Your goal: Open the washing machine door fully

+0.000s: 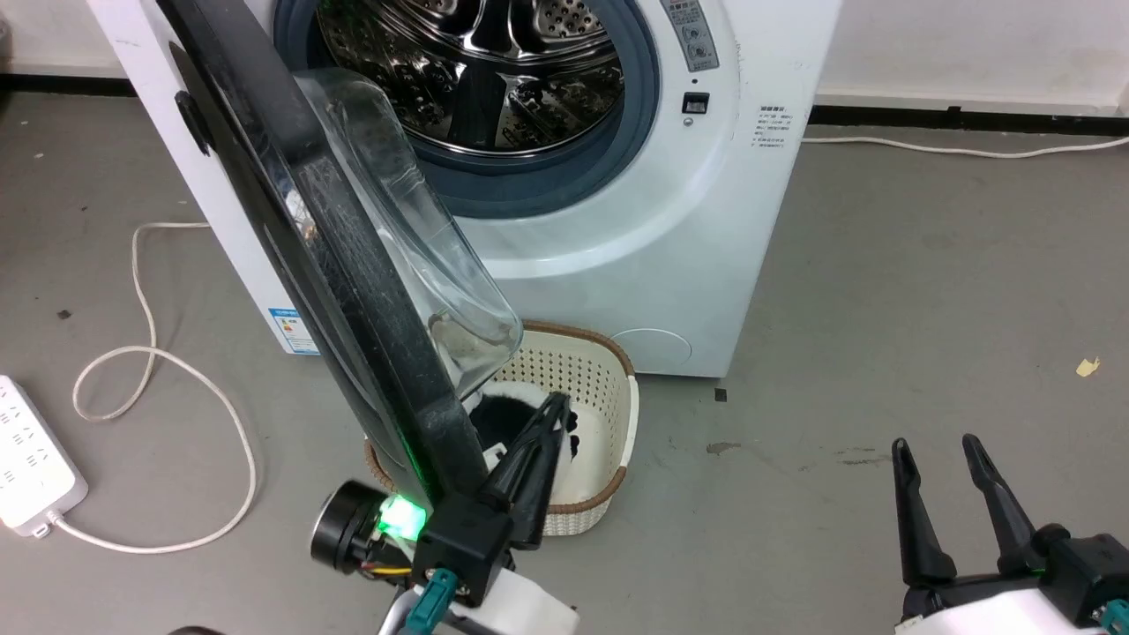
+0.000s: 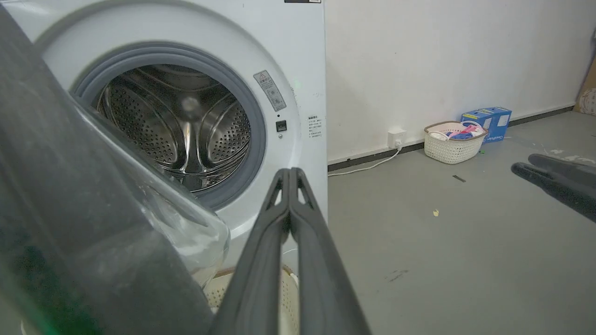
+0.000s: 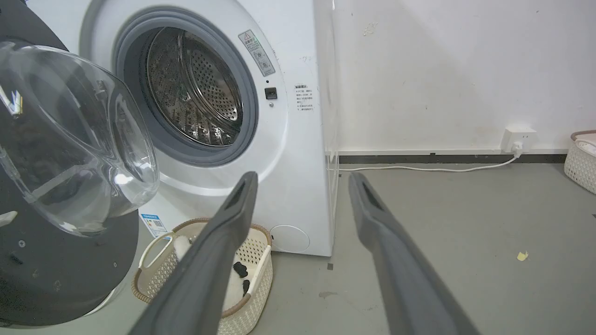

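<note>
Black washing machine door (image 1: 353, 291) stood swung out, left of the white washing machine (image 1: 617, 247); left gripper (image 1: 556, 407) lay beside its lower edge, jaws pressed together; right gripper (image 1: 935, 444), well apart, had jaws spread. On grey floor (image 1: 882, 309) sat cream basket (image 1: 628, 414). Head view showed power strip (image 1: 31, 450); left wrist view, second basket (image 2: 454, 149) and blue box (image 2: 489, 122) by the wall
</note>
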Controlling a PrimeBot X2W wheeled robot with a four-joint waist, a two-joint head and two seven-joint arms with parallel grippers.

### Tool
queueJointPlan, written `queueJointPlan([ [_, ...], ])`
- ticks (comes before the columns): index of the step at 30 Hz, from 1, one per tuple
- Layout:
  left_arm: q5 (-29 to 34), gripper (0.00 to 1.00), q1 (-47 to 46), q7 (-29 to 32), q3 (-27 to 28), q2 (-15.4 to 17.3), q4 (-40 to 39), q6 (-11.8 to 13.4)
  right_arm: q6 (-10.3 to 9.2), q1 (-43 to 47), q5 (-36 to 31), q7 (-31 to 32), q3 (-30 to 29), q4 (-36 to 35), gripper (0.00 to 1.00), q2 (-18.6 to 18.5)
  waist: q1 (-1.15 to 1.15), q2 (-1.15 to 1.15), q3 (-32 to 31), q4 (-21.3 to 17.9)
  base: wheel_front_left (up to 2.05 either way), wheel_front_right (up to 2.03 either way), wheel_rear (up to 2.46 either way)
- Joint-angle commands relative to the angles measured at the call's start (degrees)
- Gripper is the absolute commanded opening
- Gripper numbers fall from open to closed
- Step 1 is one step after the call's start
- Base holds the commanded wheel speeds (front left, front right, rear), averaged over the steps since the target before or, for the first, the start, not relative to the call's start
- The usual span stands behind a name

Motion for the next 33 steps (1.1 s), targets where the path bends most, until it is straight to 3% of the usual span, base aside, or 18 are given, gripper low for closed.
queueJointPlan([
  [1, -0.2, 0.00, 0.4, -0.1, 0.3, -0.3, 0.8, 0.5, 0.06, -1.1, 0.4, -0.4, 0.1, 0.2, 1.00, 0.2, -0.01, 0.00, 0.1, 0.1, 0.00, 0.00, 0.00],
  [12, -2.1, 0.00, 0.8, 0.3, 2.7, 0.0, 10.6, 3.0, 0.06, -0.9, 1.0, -0.7, 0.3, 1.1, 1.00, 0.2, -0.01, 0.00, -0.5, 3.7, 0.00, 0.00, 0.00],
  [17, -3.0, 0.00, 1.6, 0.1, 3.3, 0.5, 12.2, 3.3, 0.06, -0.3, 1.3, -0.6, 0.4, 1.5, 1.00, 0.2, -0.01, 0.00, -1.5, 7.7, 0.00, 0.00, 0.00],
  [18, -3.5, 0.00, 2.1, -0.1, 3.9, 0.9, 12.6, 3.7, 0.06, 0.0, 1.5, -0.5, 0.6, 1.6, 1.00, 0.2, -0.01, 0.00, -2.1, 10.6, 0.00, 0.00, 0.00],
  [23, -4.8, 0.00, 3.0, -0.1, 6.2, 1.8, 12.8, 4.9, 0.06, 0.4, 1.5, -0.2, 1.4, 1.7, 1.00, 0.2, -0.01, 0.00, -2.6, 15.5, 0.00, 0.00, 0.00],
  [33, -8.6, 0.00, 0.4, -0.8, 15.2, 7.1, 13.0, 6.5, 0.06, -0.5, 0.5, 1.6, 2.3, -0.2, 1.00, 0.2, -0.01, 0.00, 1.0, 22.3, 0.00, 0.00, 0.00],
])
